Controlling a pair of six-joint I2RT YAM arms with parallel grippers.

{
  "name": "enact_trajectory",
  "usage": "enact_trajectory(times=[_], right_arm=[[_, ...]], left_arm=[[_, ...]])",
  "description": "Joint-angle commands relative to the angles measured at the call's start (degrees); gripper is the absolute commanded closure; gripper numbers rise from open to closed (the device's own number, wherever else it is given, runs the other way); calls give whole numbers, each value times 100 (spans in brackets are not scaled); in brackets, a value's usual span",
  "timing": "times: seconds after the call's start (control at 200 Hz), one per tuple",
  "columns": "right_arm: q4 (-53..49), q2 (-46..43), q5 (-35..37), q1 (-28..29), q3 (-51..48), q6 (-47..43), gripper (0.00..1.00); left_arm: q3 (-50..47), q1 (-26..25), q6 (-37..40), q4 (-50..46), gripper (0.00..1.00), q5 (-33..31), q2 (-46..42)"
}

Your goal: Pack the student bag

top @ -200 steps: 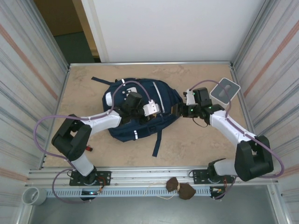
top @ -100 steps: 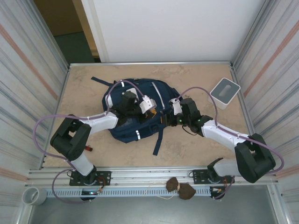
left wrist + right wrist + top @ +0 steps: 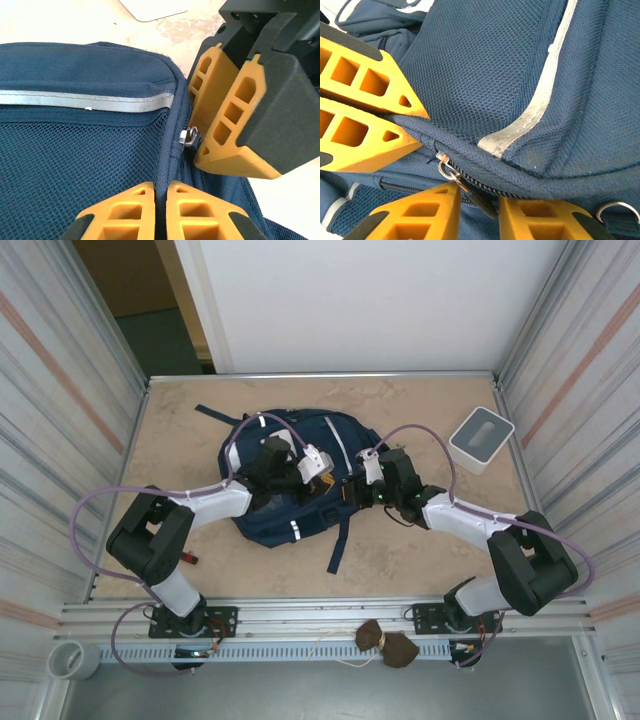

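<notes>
While student bag [image 3: 270, 525] lies flat mid-table [image 3: 430, 540], slightly nearer far edge, left gripper [image 3: 160, 200] sits clamped on bag's fabric seam beside zipper. Right gripper [image 3: 477, 205] straddles zipper pull [image 3: 451, 172], fingers narrowly apart; actual pinch on pull: cannot tell.

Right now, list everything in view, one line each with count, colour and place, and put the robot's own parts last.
student bag: one, navy with a pale stripe, lying mid-table
zipper pull: one, silver, on the bag's seam
box: one, white and grey, table's far right corner
small red item: one, near the table's left edge, too small to identify
brown lumps: two, on the front rail
round container: one, pale grey, near left, off the table
table: one, beige
left gripper: one, orange fingers, shut on the bag's seam
right gripper: one, orange fingers, around the zipper pull, grip unclear
</notes>
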Motion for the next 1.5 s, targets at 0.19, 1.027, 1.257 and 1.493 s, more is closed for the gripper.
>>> enact_trajectory(times=[0.19, 1.027, 1.257, 1.493], right_arm=[[333, 32, 96, 149, 30, -178, 83], [-225, -339, 1424, -282, -242, 125, 100], [-756, -89, 1188, -719, 126, 341, 100], [-448, -86, 536, -443, 195, 214, 100]], left_arm=[[82, 14, -136, 49, 100, 267, -250], [13, 354, 530, -416, 100, 226, -596], [-7, 669, 1107, -869, 100, 195, -782], [48, 651, 1248, -1224, 88, -7, -865]])
